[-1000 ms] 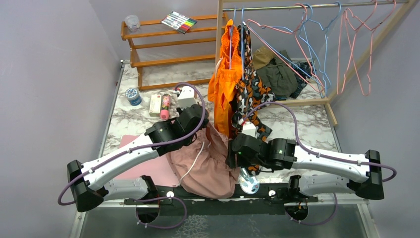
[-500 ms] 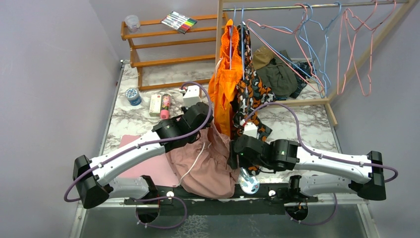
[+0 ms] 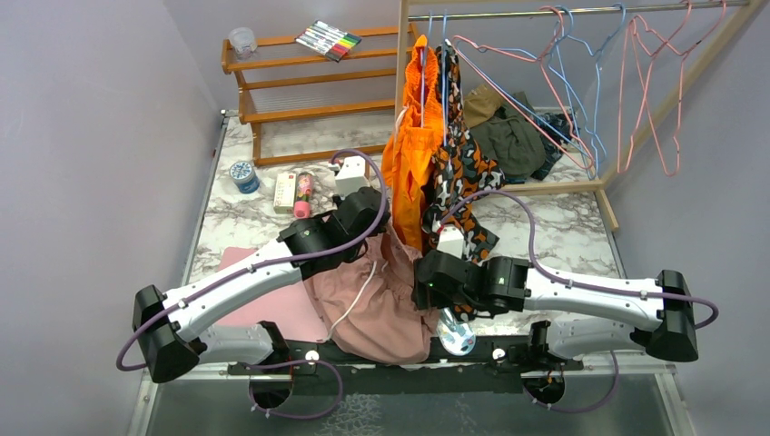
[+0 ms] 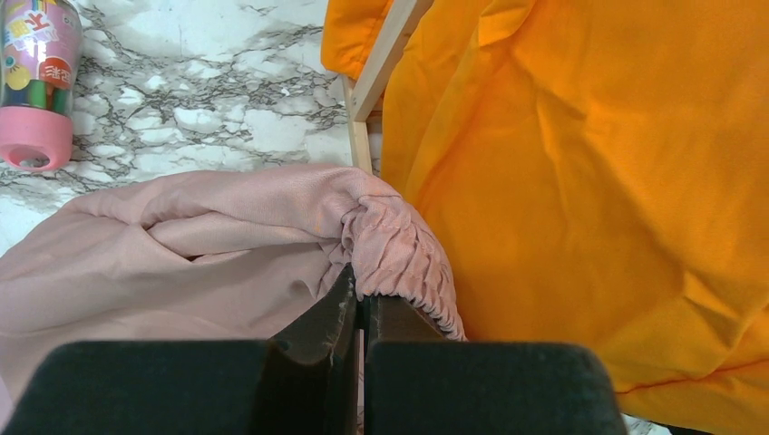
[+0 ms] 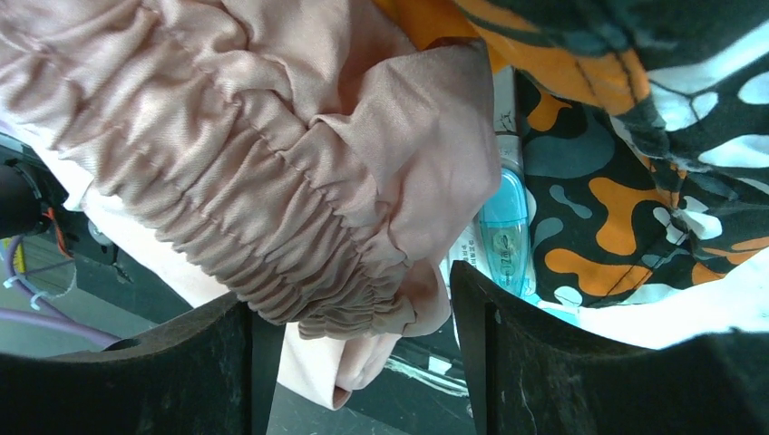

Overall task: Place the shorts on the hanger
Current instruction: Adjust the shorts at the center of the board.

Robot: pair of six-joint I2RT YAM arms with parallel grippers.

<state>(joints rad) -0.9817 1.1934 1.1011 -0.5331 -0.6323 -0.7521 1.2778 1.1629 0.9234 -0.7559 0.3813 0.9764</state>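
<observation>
The shorts (image 3: 381,309) lie in a heap at 6 o'clock on the bench (image 3: 581,232), between the two arms, with the lower hem spilling over the near edge. One end is raised towards 12 o'clock, next to the orange garment (image 4: 580,181).

The left end effector (image 4: 360,306) is clenched on the waistband (image 4: 394,249). Its fingers are pressed together with a fold of the gathered elastic pinched at their tips. In the left wrist view a pink-capped tube (image 4: 36,82) lies on the marble at 10 o'clock.

The right end effector (image 5: 354,294) is at the shorts' 3 o'clock side with its jaws wide apart. Another bunch of waistband fills the gap between them and touches the left finger. I cannot tell whether the jaws are squeezing it or only standing around it. The camouflage garment (image 5: 635,181) hangs just beyond, at 2 o'clock in the right wrist view.

A pink hanger (image 3: 522,104) hangs on the rail (image 3: 508,13) at 1 o'clock, well apart from the shorts and both end effectors. More pink ones hang further right, and I cannot tell which one is meant.
</observation>
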